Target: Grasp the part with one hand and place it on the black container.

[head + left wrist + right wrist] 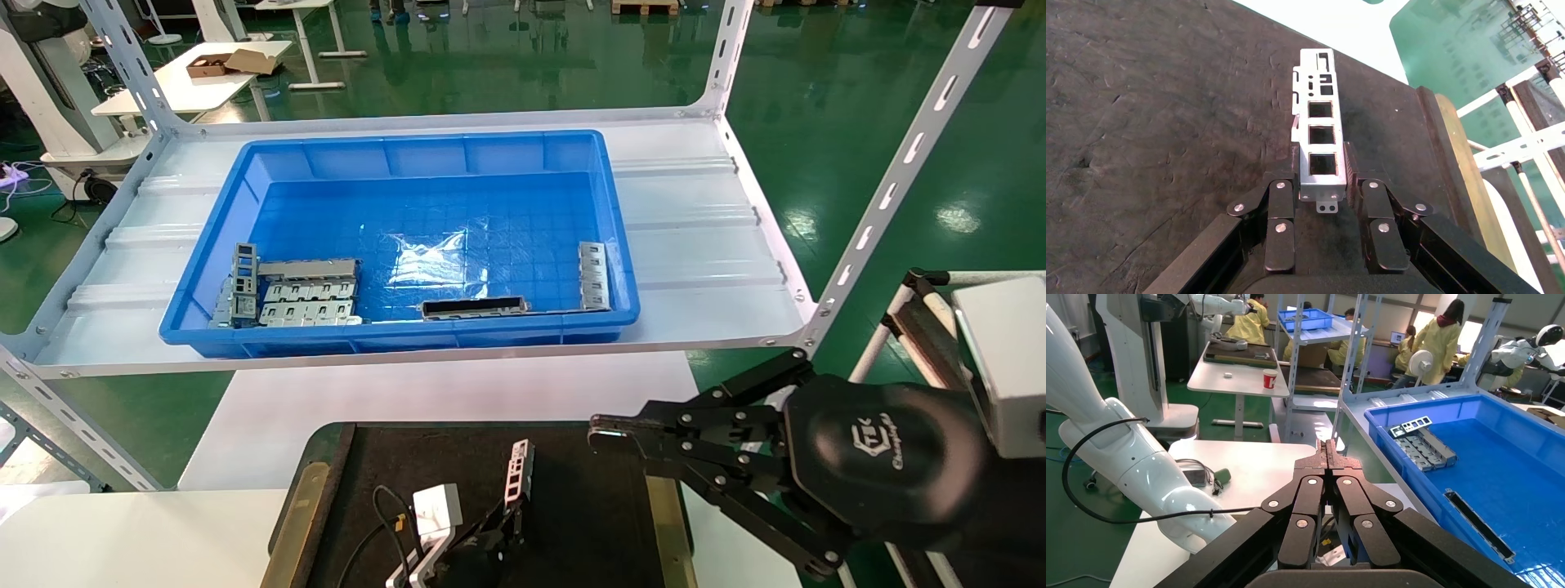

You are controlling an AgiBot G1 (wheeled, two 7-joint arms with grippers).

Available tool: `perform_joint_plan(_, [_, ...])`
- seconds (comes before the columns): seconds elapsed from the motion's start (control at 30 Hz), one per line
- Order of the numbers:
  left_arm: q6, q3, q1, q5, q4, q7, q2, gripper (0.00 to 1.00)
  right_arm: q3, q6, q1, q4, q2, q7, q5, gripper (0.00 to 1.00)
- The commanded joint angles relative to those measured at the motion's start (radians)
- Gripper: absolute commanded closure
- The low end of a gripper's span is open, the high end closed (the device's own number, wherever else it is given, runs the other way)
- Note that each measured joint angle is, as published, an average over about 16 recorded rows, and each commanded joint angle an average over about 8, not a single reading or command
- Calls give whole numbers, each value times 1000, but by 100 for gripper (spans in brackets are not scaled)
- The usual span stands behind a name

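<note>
One slim metal bar (1319, 131) is what we see clamped in the left claw (1322, 184) over the black tray (1156, 122), while the right claw (609, 430) hangs pressed together beside the tray's right edge.

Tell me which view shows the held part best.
The left wrist view: the part fills the middle, square cut-outs clear, clamped by the left gripper over the black container. The head view shows it small; the right wrist view doesn't show it.
</note>
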Motion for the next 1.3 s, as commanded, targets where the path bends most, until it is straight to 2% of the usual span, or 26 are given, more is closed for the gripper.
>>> perform_joint_plan(0.03, [-1,9,-4,12,10,-19,0,0,0,0,0,0,0,0,0,0])
perform_joint_plan(0.5, [-42,77,-33,114,26,-170,-5,0,-1,0,0,0,0,0,1,0])
perform_joint_plan(0.7, [-32,90,-43,199,-12,-224,-44,0,-1,1,0,0,0,-1,1,0])
perform_joint_plan(0.97, [48,92,-23,323,-192,-297,-214,0,-2,1,0,0,1,-1,1,0])
perform_joint_plan(1.13, [118,85,-3,362,-320,-340,-347,0,-2,1,0,0,1,-1,1,0])
perform_joint_plan(1.3, [183,76,2,390,-382,-361,-450,0,-2,1,0,0,1,-1,1,0])
